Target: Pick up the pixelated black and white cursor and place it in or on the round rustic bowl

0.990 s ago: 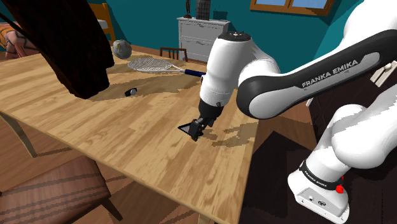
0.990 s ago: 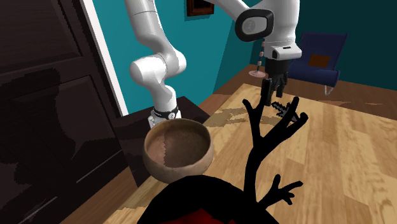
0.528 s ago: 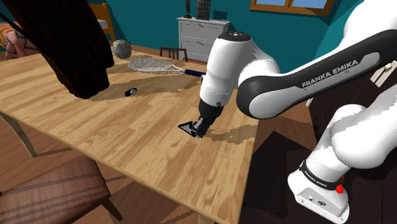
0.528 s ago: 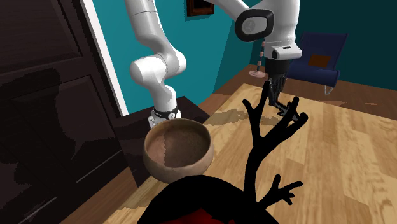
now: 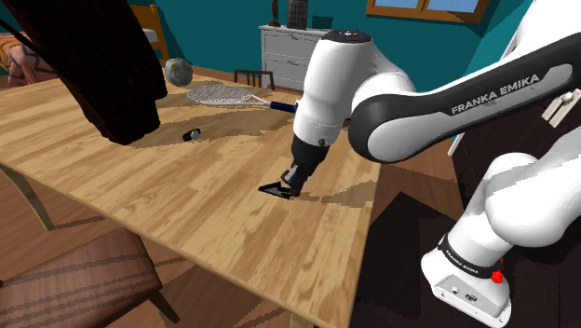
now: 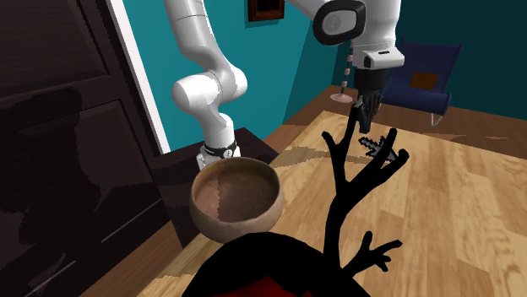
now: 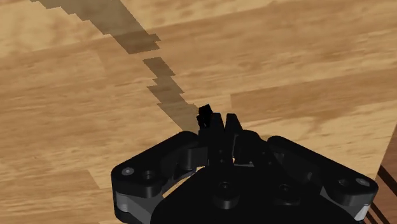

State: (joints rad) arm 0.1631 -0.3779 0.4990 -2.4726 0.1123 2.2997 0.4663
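cursor, a small black-and-white pixel arrow, was at the tip of the pincer, right down at the wood desk. the fingers were nearly shut beside it. the grasp was not made yet, and the cursor still lay on the wood. the carry to the brown bowl, well apart from it, was all still to do. nearest stood a dark chair. farther along the desk lay a racket and, past it, a ball. beyond stood a grey dresser against a teal wall.
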